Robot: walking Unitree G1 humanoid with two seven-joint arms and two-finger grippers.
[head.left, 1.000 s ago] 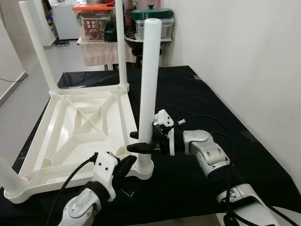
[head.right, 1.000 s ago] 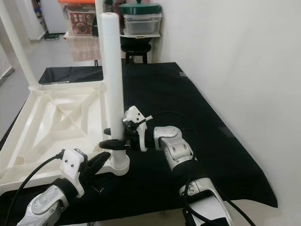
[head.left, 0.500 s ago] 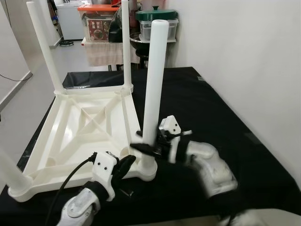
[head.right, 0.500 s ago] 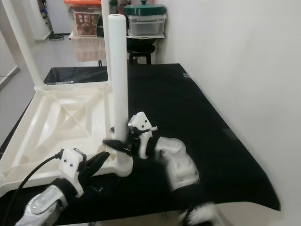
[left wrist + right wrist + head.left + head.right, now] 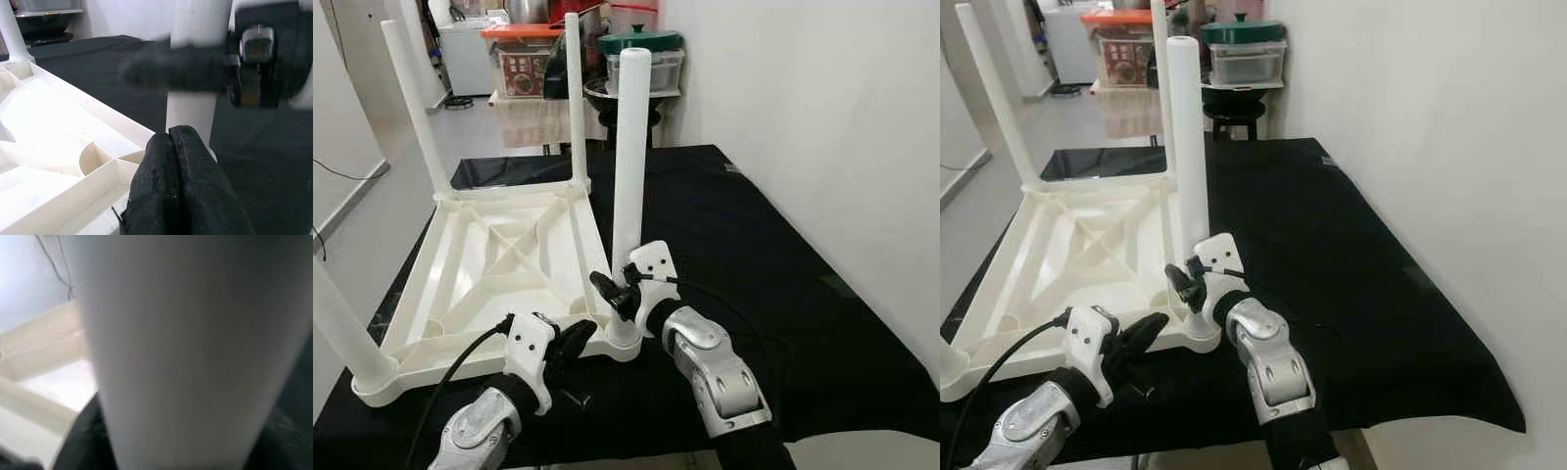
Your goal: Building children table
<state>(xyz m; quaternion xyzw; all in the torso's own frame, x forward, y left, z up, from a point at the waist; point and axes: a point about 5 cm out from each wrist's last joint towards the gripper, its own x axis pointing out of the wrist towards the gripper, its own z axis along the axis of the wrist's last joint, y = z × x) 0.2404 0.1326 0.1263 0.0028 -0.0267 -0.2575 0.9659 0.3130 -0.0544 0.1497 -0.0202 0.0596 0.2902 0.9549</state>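
Note:
The white children's table (image 5: 460, 284) lies upside down on a black-covered surface (image 5: 744, 245), its legs pointing up. The near right leg (image 5: 631, 157) stands in its corner socket (image 5: 625, 343). My right gripper (image 5: 615, 294) is shut on the lower part of this leg, just above the socket; the right wrist view has the leg (image 5: 186, 352) very close. My left gripper (image 5: 573, 343) is shut with nothing in it. Its fingertips (image 5: 173, 147) sit at the frame's near edge beside that socket.
Other legs rise at the far left (image 5: 416, 113), far right (image 5: 575, 98) and near left (image 5: 337, 313). A white wall runs along the right. Behind the surface stand storage boxes (image 5: 524, 69) and a green-lidded container (image 5: 641, 44). Grey floor lies to the left.
The view has shifted. My right arm has swung from the right side round to the near side of the leg, with its gripper still on the leg. The left gripper stays put.

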